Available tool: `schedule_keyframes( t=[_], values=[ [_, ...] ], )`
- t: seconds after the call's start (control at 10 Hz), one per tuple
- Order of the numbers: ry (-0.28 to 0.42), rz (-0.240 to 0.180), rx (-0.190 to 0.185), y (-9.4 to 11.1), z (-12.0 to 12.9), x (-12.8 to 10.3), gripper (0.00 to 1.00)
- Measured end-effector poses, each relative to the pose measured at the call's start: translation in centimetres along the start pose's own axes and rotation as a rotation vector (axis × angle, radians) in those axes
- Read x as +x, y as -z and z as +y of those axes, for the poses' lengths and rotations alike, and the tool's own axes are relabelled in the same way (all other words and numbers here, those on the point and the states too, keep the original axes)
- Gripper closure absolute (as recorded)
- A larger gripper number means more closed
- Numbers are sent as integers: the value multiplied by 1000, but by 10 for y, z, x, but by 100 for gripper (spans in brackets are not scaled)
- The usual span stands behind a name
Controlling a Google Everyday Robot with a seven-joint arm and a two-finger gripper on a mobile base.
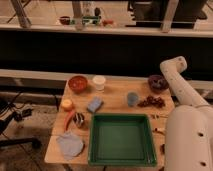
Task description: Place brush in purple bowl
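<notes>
1. The bulky white robot arm [186, 95] fills the right side, and its rounded joint is raised just beside the far right corner of the surface. The gripper is out of view, hidden behind or below that arm. It is shut, but I cannot tell whether it is carrying anything.
2. The light wooden surface [115, 100] carries all the things.
3. The deep green rectangular plastic tray [122, 116] takes up the near middle.
4. The small round dark purple bowl [157, 82] stands at the far right corner, close to the arm's joint. It is well apart from the red-orange round bowl [78, 83] at the far left.
5. Nothing here reads plainly as the brush. A thin pale item [156, 116] and a small orange-brown piece [159, 131] lie at the right edge between tray and arm, and either might be it.
6. Judging by the arm's position near the bowl, the step is either the carry or the approach. Next, the gripper must come over the bowl's opening, not the red-orange one, and let go low.
</notes>
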Motion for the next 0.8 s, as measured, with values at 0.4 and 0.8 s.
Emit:
schedule_keyframes(
  t=[0.4, 0.8],
  values=[
    [-3, -2, -11, -3, 2, 4, 100],
    [26, 7, -4, -4, 4, 2, 100]
  ],
)
